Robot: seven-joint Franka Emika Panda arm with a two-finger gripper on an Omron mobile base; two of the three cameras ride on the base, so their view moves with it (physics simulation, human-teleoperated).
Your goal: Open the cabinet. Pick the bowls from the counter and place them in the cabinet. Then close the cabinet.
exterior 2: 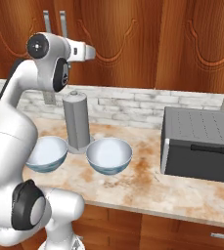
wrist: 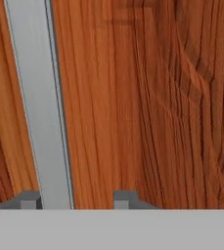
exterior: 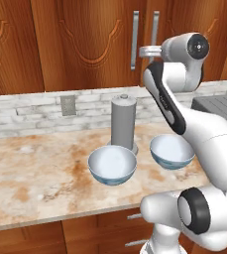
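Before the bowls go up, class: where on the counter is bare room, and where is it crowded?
Free: the wide stretch of counter left of the bowls, and the front strip before the dark appliance. Crowded: the middle, both bowls hugging the grey cylinder.

cabinet: grained wood | bowls: glossy | counter: mottled stone

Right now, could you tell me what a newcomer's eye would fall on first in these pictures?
The white arm reaches up to the closed cabinet, its gripper straddling one silver bar handle, with one fingertip on each side. Below, on the counter, two glossy bowls flank a grey cylinder. A dark grey box stands to their right.
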